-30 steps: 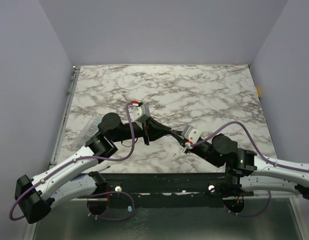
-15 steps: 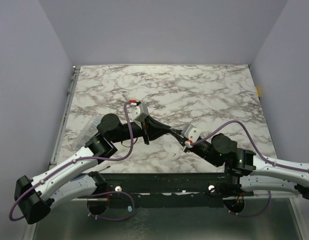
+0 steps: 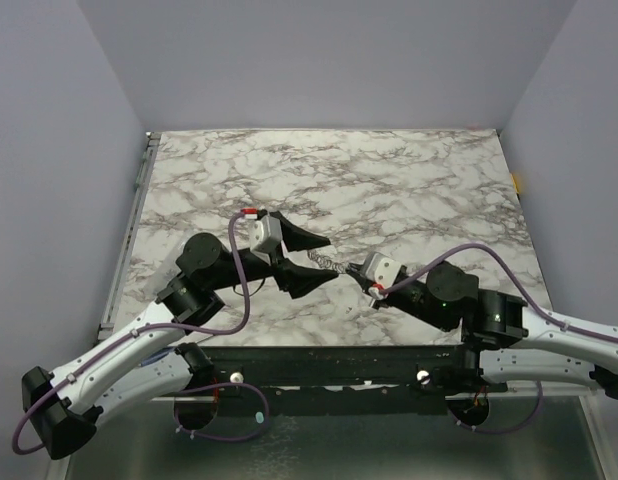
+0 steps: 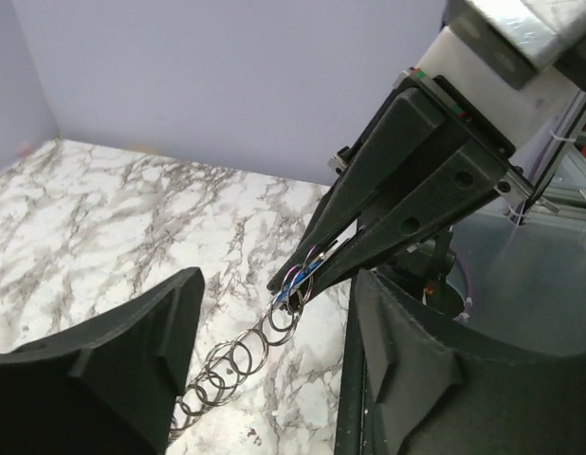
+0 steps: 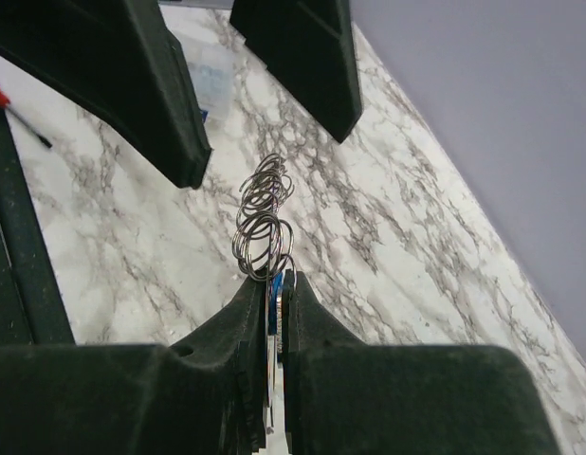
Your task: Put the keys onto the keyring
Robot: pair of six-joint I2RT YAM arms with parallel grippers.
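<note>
My right gripper (image 5: 274, 281) is shut on a tiny blue-headed key (image 5: 277, 286), with a thin silver blade showing beside it between the pads. From that pinch a springy coil of silver wire sticks out toward my left gripper. The left wrist view shows the same coil (image 4: 234, 362) and the blue key (image 4: 307, 269) at the right gripper (image 4: 295, 281). My left gripper (image 3: 325, 262) is open, its fingers (image 4: 113, 370) astride the coil without touching it. Among these loops I cannot single out the keyring.
A clear plastic packet (image 3: 175, 262) lies on the marble table (image 3: 409, 190) at the left, beside the left arm; it also shows in the right wrist view (image 5: 210, 78). A black rail (image 3: 329, 365) runs along the table's near edge.
My left gripper has gone from shut to open, letting go of the coil, and its arm has drawn back to the left. The right gripper still pinches the blue key.
</note>
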